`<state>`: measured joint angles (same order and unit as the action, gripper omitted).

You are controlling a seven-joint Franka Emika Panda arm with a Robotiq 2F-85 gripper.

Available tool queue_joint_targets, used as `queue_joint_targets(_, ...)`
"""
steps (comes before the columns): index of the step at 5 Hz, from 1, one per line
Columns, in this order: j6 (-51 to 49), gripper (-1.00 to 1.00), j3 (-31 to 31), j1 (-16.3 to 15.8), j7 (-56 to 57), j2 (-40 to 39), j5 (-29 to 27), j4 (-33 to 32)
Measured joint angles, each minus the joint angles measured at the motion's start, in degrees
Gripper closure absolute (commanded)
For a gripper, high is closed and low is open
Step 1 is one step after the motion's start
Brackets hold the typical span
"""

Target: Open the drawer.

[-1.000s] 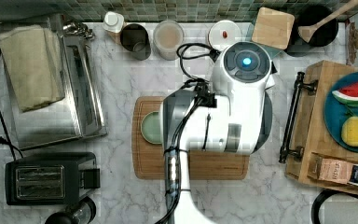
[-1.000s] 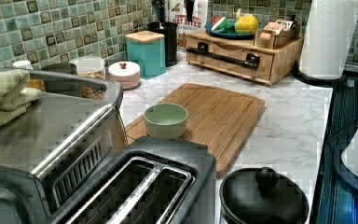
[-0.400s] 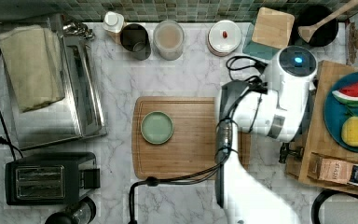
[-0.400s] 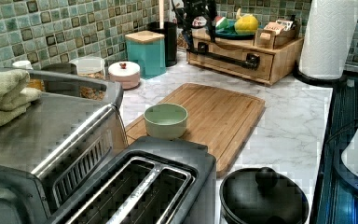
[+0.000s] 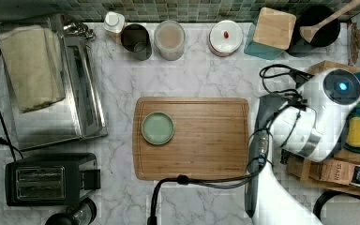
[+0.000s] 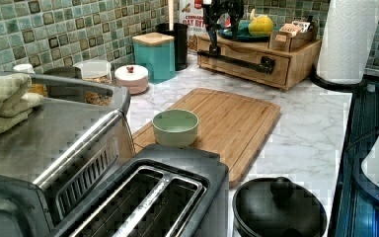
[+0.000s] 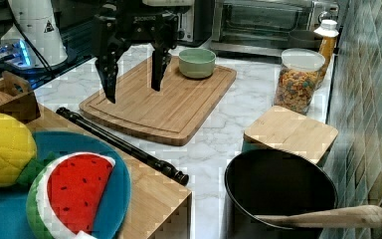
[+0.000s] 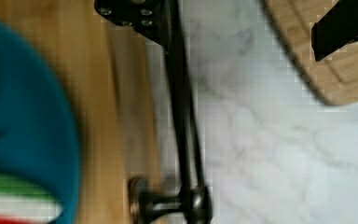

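Arm shifted twd drawer (image 6: 256, 61), gripper (image 7: 132, 82) fingers apart above handle (image 7: 122, 144), right view.

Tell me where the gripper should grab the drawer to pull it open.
Grip the black bar handle mid-span, coming down from above with one finger on each side. The bar stands off the drawer front on end posts, leaving a gap behind it. The gripper hangs open above it.

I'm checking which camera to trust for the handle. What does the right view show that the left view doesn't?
Right view alone: a watermelon slice.
Left view alone: the drawer front, a paper towel roll, a toaster.
Both: the open gripper above the black handle, a black pan, the cutting board, the green bowl.
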<state>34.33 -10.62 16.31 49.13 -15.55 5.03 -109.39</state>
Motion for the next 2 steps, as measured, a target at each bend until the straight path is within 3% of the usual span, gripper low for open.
queue_joint_targets(2, 3.2, -1.00, -1.9, 0.8, 1.0, 0.9, 0.0, -0.3)
